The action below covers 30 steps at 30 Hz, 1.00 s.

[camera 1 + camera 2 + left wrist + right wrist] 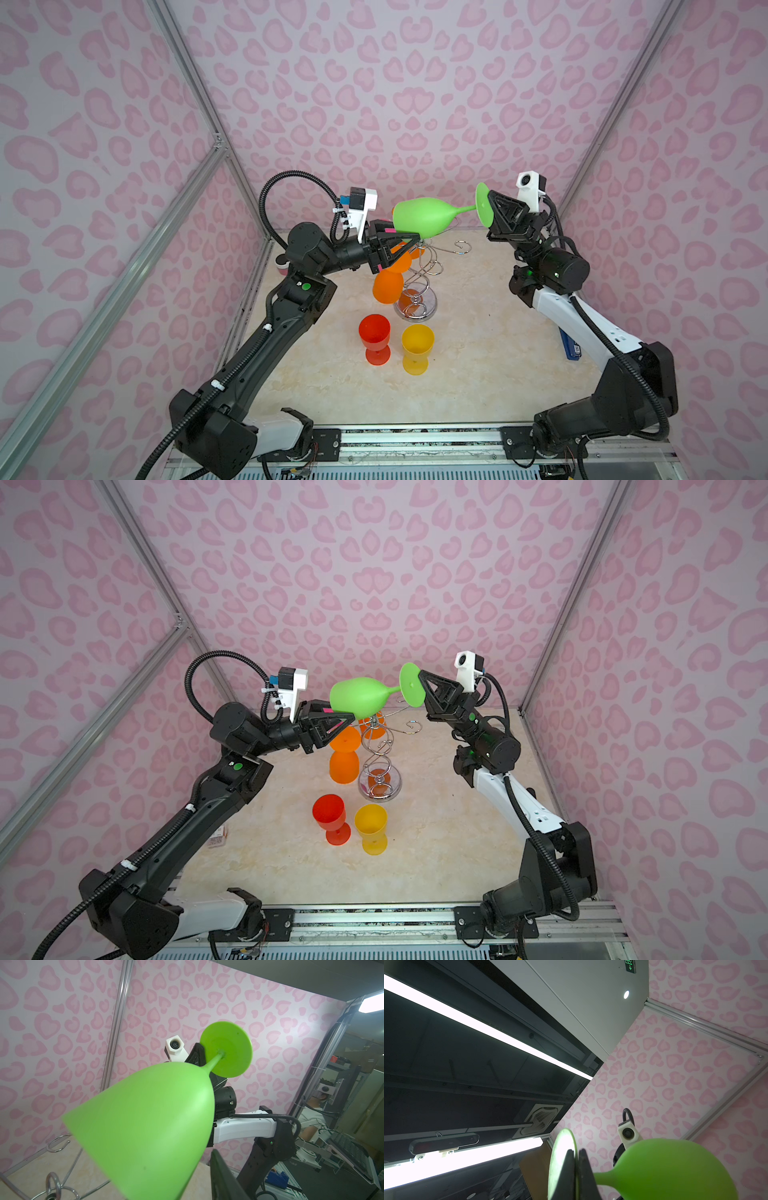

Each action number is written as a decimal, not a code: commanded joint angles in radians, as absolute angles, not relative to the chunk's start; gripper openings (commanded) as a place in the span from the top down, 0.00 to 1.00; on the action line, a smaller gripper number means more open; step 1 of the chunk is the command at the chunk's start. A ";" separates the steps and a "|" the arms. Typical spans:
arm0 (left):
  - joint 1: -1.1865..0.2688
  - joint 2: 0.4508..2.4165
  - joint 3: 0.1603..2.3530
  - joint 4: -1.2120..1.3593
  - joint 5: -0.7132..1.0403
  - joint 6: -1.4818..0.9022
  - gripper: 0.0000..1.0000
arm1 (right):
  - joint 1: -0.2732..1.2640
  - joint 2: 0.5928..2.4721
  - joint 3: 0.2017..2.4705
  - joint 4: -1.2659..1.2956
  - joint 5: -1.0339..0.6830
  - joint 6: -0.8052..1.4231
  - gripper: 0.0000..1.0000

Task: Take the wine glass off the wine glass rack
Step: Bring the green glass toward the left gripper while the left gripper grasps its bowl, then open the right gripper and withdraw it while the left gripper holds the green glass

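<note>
Pink heart-print walls, marble counter (478,353). The green wine glass (424,216) hangs in the air above the wine glass rack (419,270) and looks clear of its hooks. Its long axis is near level, foot to the right, bowl to the left. The right tool (490,199) is clamped on the foot. The left tool (409,239) is at the bowl; can't tell if it grips. An orange glass (388,286) hangs just below. There's open counter to the right.
</note>
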<state>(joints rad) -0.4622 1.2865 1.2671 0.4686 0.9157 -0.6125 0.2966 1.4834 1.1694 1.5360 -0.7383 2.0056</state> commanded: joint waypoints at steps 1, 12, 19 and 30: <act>-0.465 1.261 1.261 0.532 0.927 -0.619 0.71 | 0.291 1.498 1.167 1.559 -0.719 2.030 1.00; -0.466 1.224 1.264 0.536 0.895 -0.654 0.95 | 0.285 1.541 1.167 1.558 -0.705 2.079 0.90; -0.468 1.169 1.264 0.501 0.875 -0.655 0.98 | 0.252 1.546 1.162 1.559 -0.711 2.069 0.72; -0.468 0.952 1.299 0.041 0.579 -0.394 0.98 | 0.159 1.526 1.108 1.550 -0.763 1.984 0.58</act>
